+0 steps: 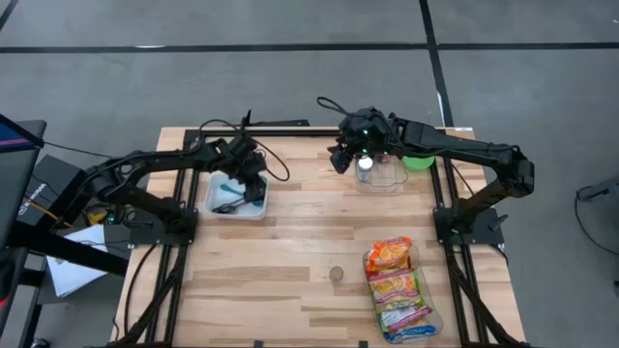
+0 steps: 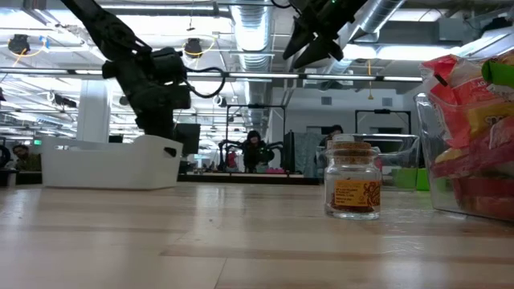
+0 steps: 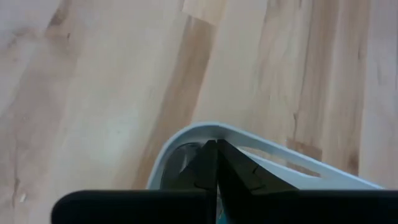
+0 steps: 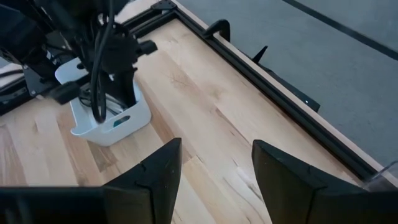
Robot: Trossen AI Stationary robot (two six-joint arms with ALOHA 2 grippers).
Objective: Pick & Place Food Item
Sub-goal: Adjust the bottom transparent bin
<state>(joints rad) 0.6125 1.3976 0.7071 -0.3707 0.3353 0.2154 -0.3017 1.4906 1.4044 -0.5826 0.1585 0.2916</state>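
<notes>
Nearest the front edge of the table, toward the right corner, there's a clear tub stuffed with food packets. Just left of it sits a little spice jar with a cork lid, standing upright on its own. Further back on the left, a white bin sits on the wood, and the left end effector is down inside it, fingers pinched fully together; can't tell if it's actually got anything. Near the back edge, the right end effector hangs up in the air with its fingers spread and nothing between them, above a clear container, with a green bowl just beside that.
</notes>
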